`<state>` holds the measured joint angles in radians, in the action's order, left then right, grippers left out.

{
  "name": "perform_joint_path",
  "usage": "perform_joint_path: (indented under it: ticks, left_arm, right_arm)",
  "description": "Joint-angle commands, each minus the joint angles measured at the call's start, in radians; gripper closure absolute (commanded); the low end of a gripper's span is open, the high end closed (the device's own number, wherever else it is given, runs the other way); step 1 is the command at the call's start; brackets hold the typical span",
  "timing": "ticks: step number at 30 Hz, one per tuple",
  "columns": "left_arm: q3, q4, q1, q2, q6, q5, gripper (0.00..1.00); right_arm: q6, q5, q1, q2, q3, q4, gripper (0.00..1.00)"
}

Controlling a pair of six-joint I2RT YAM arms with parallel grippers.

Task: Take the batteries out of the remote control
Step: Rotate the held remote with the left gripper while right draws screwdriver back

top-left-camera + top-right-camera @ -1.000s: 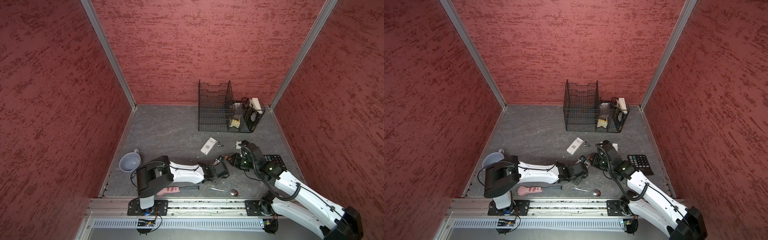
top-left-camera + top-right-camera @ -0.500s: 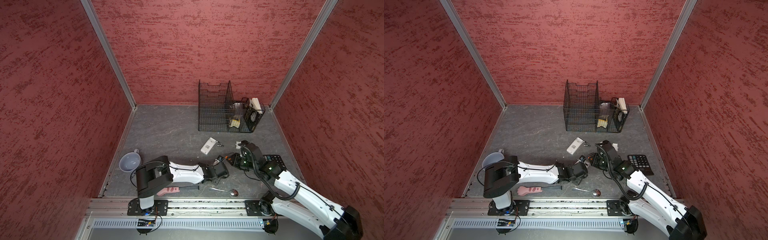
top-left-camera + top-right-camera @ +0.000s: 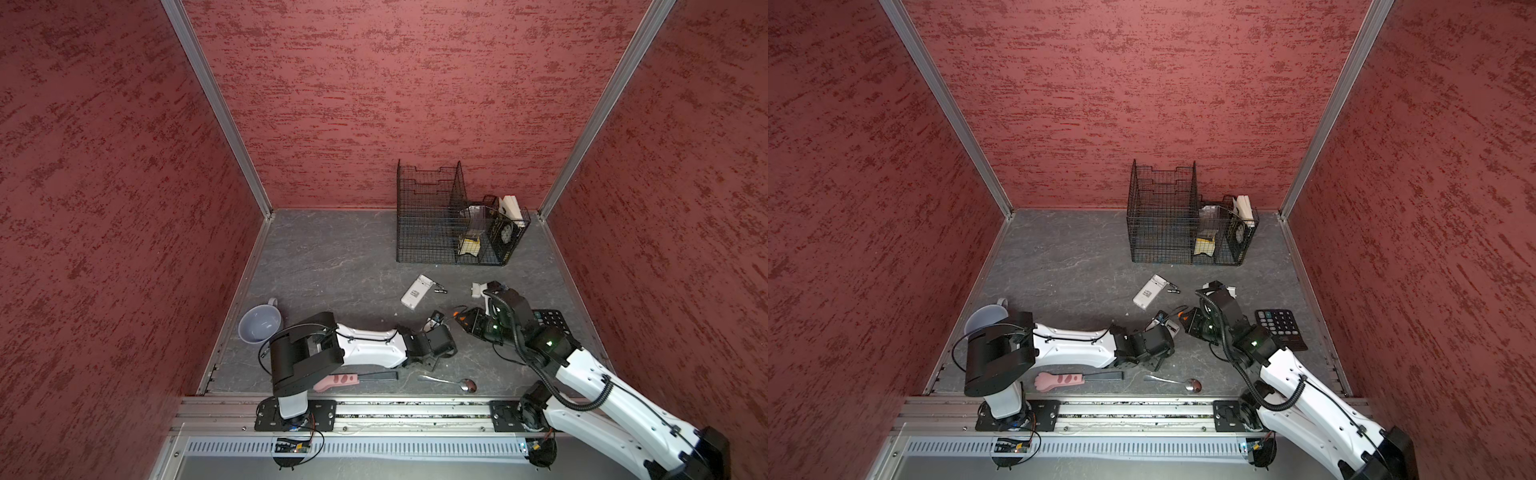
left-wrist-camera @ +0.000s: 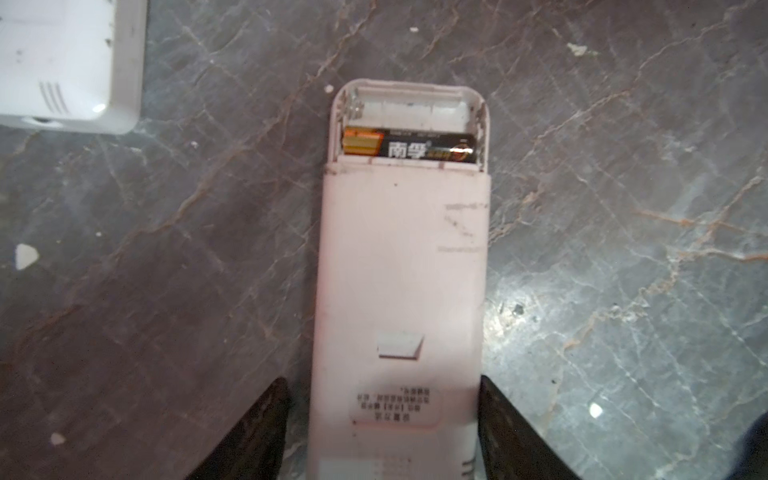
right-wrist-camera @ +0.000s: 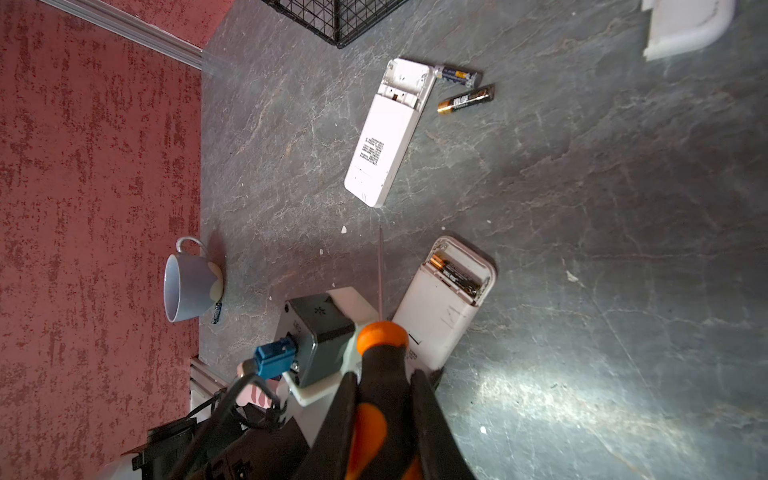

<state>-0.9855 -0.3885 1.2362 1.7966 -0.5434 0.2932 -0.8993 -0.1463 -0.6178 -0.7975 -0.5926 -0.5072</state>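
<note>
The left pincer (image 4: 382, 432) straddles the label end of a pinkish-white remote control (image 4: 401, 291) at the bottom of the left wrist view. Its two dark fingers (image 4: 257, 432) stand on either side with a sliver of gap showing, so it looks parted and not clamping. The right pincer (image 5: 382, 419), at the bottom centre of the right wrist view, is closed on the orange-handled screwdriver (image 5: 380, 353), whose thin shaft runs up the frame just beside the remote.

One battery (image 4: 409, 149) remains in the open bay at the upper middle of the left wrist view. The slot beyond it is empty. It lies crosswise to the remote's long axis, gold end toward frame left, dark end toward frame right.

I judge it light, rigid and smooth, likely to roll once freed and held in by spring contacts. The best purchase is probably prying under one end with the screwdriver tip, then pinching the barrel.

A second white remote (image 5: 384, 133), bay emptied, lies in the upper middle of the right wrist view. Two loose batteries (image 5: 465, 97) lie on the tabletop (image 5: 582, 249) just beside its open end, long axes roughly across the frame.
</note>
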Motion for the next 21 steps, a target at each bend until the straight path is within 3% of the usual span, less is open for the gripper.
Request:
perform_joint_path:
  ticks: [1, 10, 21]
  left_arm:
    - [0.088, -0.230, -0.006, 0.069, -0.073, -0.061, 0.28]
    - [0.094, -0.245, -0.061, 0.050, -0.078, -0.012, 0.23]
    - [0.039, -0.191, -0.117, 0.050, -0.041, -0.061, 0.21]
  right_arm:
    - [0.017, 0.016, 0.004, 0.005, 0.001, -0.012, 1.00]
    - [0.025, 0.000, 0.004, -0.002, 0.015, 0.003, 1.00]
    - [0.013, 0.001, 0.004, 0.039, 0.037, -0.017, 1.00]
